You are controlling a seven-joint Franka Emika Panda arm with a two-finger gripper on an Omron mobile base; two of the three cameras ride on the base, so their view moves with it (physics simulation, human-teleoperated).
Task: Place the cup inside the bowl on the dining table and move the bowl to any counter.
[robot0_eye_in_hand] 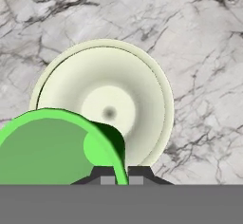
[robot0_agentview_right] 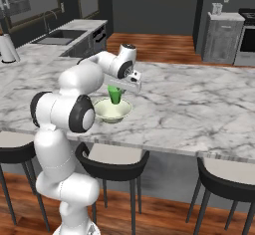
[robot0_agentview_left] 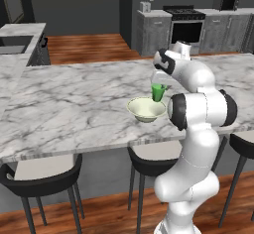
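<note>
White veined marble surface (robot0_agentview_left: 74, 109): our gripper (robot0_eye_in_hand: 121, 174), clamped on the small green cup's (robot0_agentview_left: 158, 92) rim, holds it over the cream bowl (robot0_agentview_left: 145, 110); an off-centre release could tip it.

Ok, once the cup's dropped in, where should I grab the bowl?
Probably the bowl's thin rim, coming straight down with one finger inside and one outside: it's wide, shallow and round-based. Pick rim away from the cup, now held above it in the tool.
</note>
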